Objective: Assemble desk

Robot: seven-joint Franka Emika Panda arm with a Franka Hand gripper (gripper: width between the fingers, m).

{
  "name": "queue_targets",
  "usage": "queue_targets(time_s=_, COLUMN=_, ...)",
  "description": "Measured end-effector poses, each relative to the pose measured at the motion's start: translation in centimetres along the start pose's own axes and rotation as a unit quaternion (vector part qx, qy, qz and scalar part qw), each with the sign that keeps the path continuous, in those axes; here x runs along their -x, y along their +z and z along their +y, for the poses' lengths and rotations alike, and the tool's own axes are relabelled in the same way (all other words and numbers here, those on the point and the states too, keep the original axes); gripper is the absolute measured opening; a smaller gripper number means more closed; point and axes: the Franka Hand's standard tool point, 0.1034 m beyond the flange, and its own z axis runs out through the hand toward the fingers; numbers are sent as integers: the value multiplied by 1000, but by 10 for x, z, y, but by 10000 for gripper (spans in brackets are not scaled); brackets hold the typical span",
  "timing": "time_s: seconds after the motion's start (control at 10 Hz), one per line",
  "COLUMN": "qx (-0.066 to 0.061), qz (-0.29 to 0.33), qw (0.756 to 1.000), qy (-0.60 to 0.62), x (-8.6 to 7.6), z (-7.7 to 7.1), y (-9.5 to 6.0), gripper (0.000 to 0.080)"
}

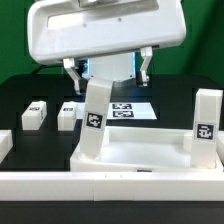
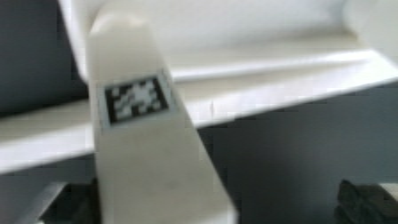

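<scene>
The white desk top (image 1: 140,152), a tray with a raised rim, lies at the front. One white tagged leg (image 1: 95,120) stands in its corner on the exterior view's left, leaning slightly. A second leg (image 1: 207,128) stands upright in the corner on the exterior view's right. Two more legs (image 1: 33,115) (image 1: 68,114) lie loose on the black table behind. My gripper (image 1: 110,74) hangs just above the leaning leg, open and holding nothing. In the wrist view the leg (image 2: 143,120) runs up between the spread fingers (image 2: 365,200), nearer one of them, with the desk top rim (image 2: 267,80) behind it.
The marker board (image 1: 128,108) lies flat on the table behind the desk top. A long white rail (image 1: 100,186) runs along the front edge. Green wall at the back.
</scene>
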Motion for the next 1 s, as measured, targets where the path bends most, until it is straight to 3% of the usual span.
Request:
queue_targets(time_s=0.3, qx=2, qz=-106, qw=994, qy=-14, x=5, z=25, y=-1, gripper=648)
queue_targets(time_s=0.5, qx=8, qz=-92, qw=996, qy=-12, x=-1, z=31, y=-1, gripper=648)
queue_targets(time_s=1.0, qx=14, qz=-77, qw=997, qy=5, x=-4, z=30, y=2, gripper=625)
